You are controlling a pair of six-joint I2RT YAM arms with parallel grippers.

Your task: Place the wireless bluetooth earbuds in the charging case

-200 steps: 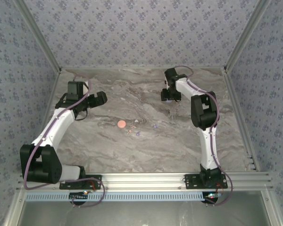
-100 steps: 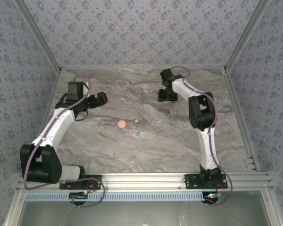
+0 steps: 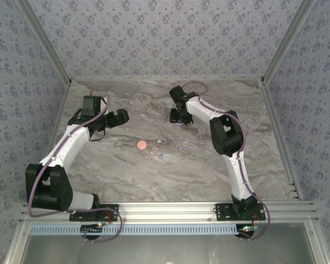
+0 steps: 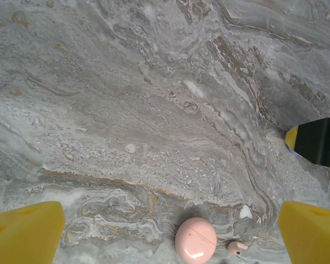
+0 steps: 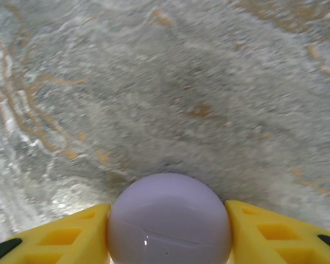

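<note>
right wrist: right pincer (image 5: pixel 169 236) is clamping the lavender case (image 5: pixel 169 217), lid looking shut.
left wrist: left pincer (image 4: pixel 169 220) is hanging wide apart, empty, facing pink case (image 4: pixel 196 240) with a pink earbud (image 4: pixel 236 247) just beside it.
top: right pincer is swinging left, carrying its case toward the earbuds (image 3: pixel 160 156) lying on the surface (image 3: pixel 126 170).
meaning: staging only; nothing is seated yet.

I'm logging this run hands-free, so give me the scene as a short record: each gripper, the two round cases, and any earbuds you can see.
left gripper: open, empty, over bare table
right gripper: shut on the lavender case, a finger against each side
pink case: looks closed, lying free on the table
pink earbud: beside the pink case, not touching it
other earbuds: tiny specks right of the pink case in the top view
</note>
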